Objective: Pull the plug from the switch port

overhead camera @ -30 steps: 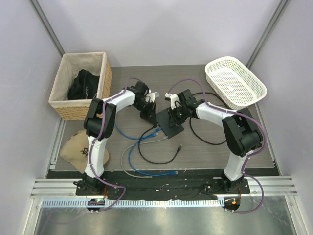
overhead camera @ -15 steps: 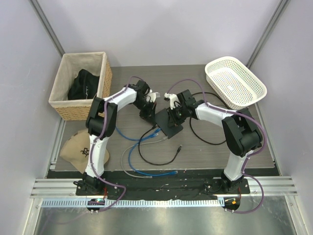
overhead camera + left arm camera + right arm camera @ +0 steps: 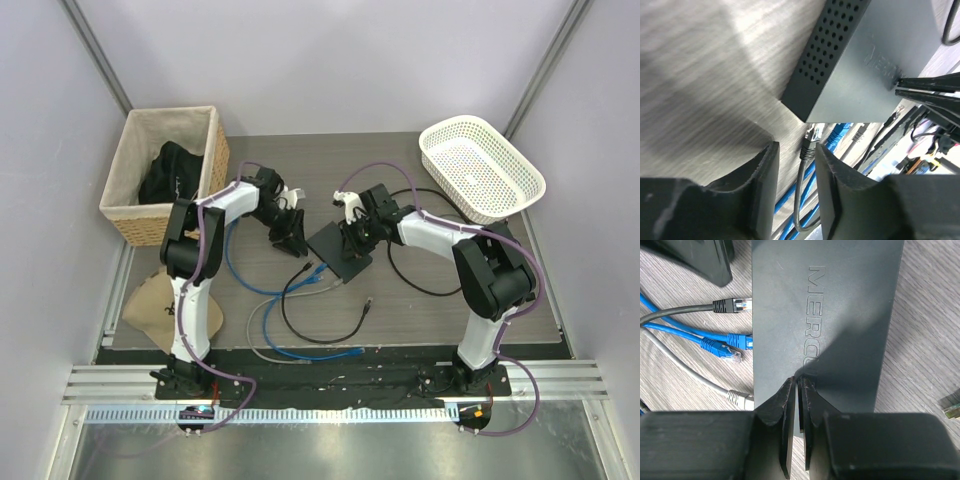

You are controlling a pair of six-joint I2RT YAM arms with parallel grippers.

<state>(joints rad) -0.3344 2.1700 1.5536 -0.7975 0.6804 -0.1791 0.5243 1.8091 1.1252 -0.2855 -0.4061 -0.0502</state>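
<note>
- My left claw (image 3: 796,146) stands released, its fingers (image 3: 767,170) apart and gripping nothing.
- Just past its tips, in line with the gap, the black plug (image 3: 808,145) lies on the surface (image 3: 705,75). Its cord runs back between the fingers.
- Just beyond the plug is a corner of the switch (image 3: 860,65). The plug's clear tip shows whole, just at the switch's long edge and out of the port.
- The port sits on that long edge, its opening hidden from me.
- My right claw (image 3: 798,382) is clenched almost to a slit, its tips pressing on the switch's top.
- To that claw's left, a blue plug (image 3: 737,340) touches the same edge, and a grey plug (image 3: 737,399) meets the edge nearer the claw.
- Well away from both claws stand a wicker basket (image 3: 170,170) and a white basket (image 3: 480,165).
</note>
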